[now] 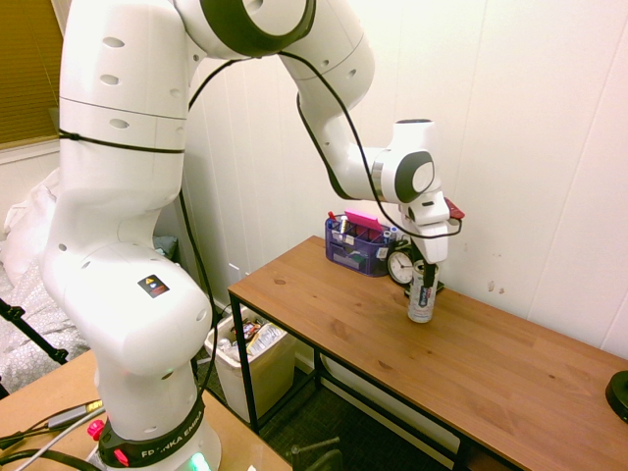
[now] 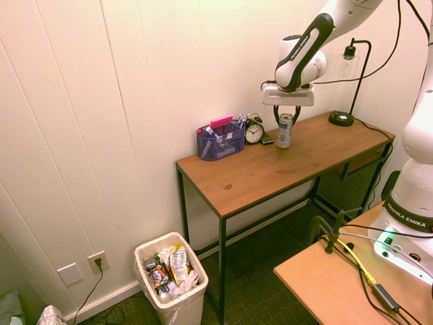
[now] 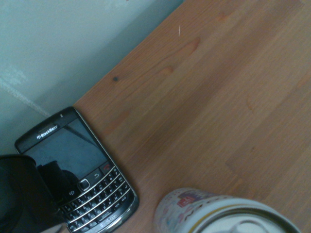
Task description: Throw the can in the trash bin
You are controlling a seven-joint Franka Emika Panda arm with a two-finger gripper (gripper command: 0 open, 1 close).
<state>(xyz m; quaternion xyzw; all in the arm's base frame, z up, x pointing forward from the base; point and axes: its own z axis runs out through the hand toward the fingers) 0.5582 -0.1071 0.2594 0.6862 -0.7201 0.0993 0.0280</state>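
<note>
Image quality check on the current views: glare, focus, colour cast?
First exterior: lower arm washed out white, wood grain readable. Second exterior: pinkish cast on the wall, rubbish in the bin bright but legible. Wrist: cooler and dimmer, phone keys sharp, can label soft.
</note>
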